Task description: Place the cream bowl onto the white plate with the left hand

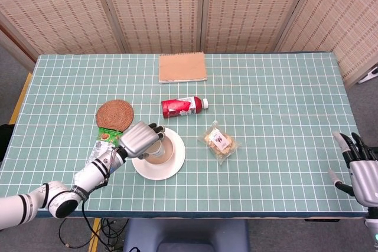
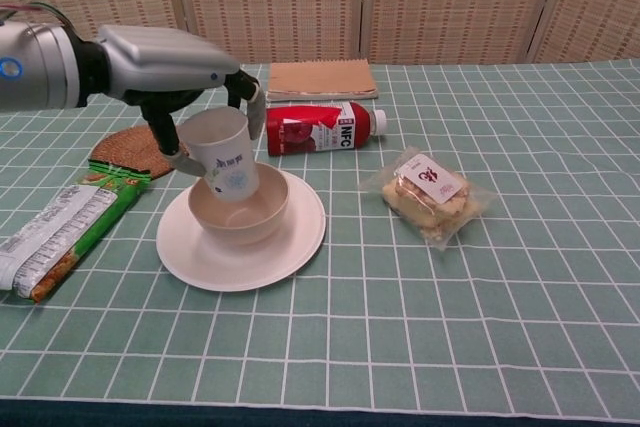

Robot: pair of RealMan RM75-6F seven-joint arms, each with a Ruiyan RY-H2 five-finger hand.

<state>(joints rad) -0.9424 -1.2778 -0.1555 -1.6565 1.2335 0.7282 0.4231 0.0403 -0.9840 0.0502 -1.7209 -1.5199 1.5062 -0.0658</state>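
Table (image 1: 283, 87): green, white grid lines, bearing all items below.
Notebook (image 1: 182, 67): tan, flat at far centre edge of table.
White plate (image 2: 285, 252): near left of centre, carrying cream bowl.
Left hand (image 2: 165, 62): raised over plate, fingers wrapped round a white paper cup.
Snack packet (image 2: 55, 237): green and silver, lying left of plate, near edge.
Red bottle (image 2: 320, 128): on its side just behind plate, white cap pointing right.
Cream bowl (image 2: 245, 219): upright on white plate, slightly left of plate's centre.
Woven coaster (image 1: 114, 114): round, brown, left of bottle, touching far end of snack packet.
Right hand (image 1: 359, 169): at near right table edge, well apart from all items, fingers spread, holding nothing.
Pastry bag (image 2: 428, 193): clear wrap with white label, right of plate, apart from it.
White paper cup (image 2: 222, 155): tilted, base down inside cream bowl's opening; contact with bowl cannot be told.
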